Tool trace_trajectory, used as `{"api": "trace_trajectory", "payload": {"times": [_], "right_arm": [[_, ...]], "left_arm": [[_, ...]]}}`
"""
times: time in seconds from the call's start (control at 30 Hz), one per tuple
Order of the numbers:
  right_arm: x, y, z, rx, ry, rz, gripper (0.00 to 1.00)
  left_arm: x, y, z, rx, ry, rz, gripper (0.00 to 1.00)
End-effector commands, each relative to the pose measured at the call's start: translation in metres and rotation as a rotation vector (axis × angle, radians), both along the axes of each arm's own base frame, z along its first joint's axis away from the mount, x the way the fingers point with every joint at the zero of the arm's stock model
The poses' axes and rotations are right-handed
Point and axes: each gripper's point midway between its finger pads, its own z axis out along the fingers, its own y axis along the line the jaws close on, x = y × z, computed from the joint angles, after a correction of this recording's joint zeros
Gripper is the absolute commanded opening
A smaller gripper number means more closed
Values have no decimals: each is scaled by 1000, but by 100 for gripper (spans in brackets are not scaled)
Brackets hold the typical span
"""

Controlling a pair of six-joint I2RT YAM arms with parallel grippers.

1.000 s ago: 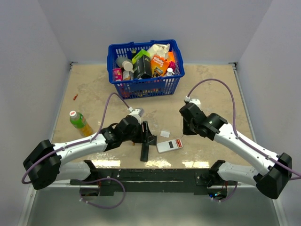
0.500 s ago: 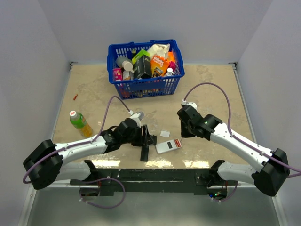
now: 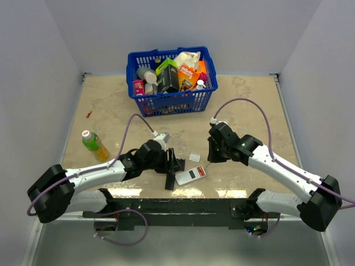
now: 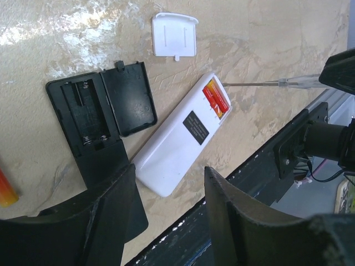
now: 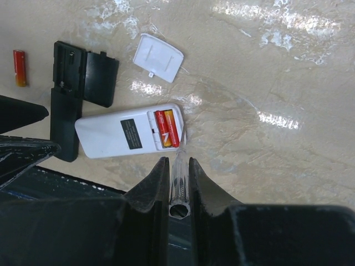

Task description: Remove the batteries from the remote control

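A white remote [image 3: 190, 175] [image 4: 183, 136] [image 5: 119, 136] lies back up with its compartment open, two red batteries [image 4: 216, 98] [image 5: 169, 128] still seated in it. Its white cover [image 4: 175, 34] [image 5: 158, 57] lies apart. My right gripper [image 5: 178, 183] [image 3: 212, 157] is shut on a clear-handled screwdriver [image 4: 272, 83], whose tip touches the remote's battery end. My left gripper [image 4: 169, 177] [image 3: 173, 160] stands open over the remote's other end, holding nothing. A black remote [image 4: 89, 127] [image 5: 66, 105] lies beside it, empty, with its cover [image 4: 130, 97]. One loose battery [image 5: 20, 68] lies on the table.
A blue basket [image 3: 172, 100] full of goods stands at the back centre. A green bottle [image 3: 93, 142] stands at the left, a small red bit [image 3: 88, 114] beyond it. The black mounting rail [image 3: 177, 208] runs along the near edge, close to the remotes.
My right gripper has come down and left with the screwdriver. The white remote has slid left and turned, toward my left gripper. The left arm has barely moved.
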Motion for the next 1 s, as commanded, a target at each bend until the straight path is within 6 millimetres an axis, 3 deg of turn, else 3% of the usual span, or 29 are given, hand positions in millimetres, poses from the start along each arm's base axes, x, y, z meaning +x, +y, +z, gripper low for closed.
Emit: {"api": "trace_trajectory", "payload": {"times": [0.0, 0.13, 0.23, 0.4, 0.53, 0.7, 0.83, 0.97], "right_arm": [[3, 2, 16, 28, -36, 0, 0], [5, -3, 41, 42, -100, 10, 0], [3, 3, 58, 106, -140, 42, 0], [-12, 21, 42, 153, -55, 159, 0], [-12, 22, 36, 136, -42, 185, 0], [-6, 26, 43, 131, -72, 210, 0], [1, 21, 41, 97, -118, 223, 0], [4, 12, 30, 31, -104, 212, 0]], "left_arm": [[2, -9, 16, -55, -46, -34, 57], [-1, -16, 19, -72, -46, -74, 56], [-6, -23, 18, -78, -37, -106, 53], [-18, -37, 12, -97, -19, -141, 48], [-27, -46, -1, -89, 16, -179, 42], [-27, -48, -11, -71, 14, -172, 24], [-27, -42, -26, -25, 29, -165, 0], [-26, -35, -35, 14, 34, -143, 0]]}}
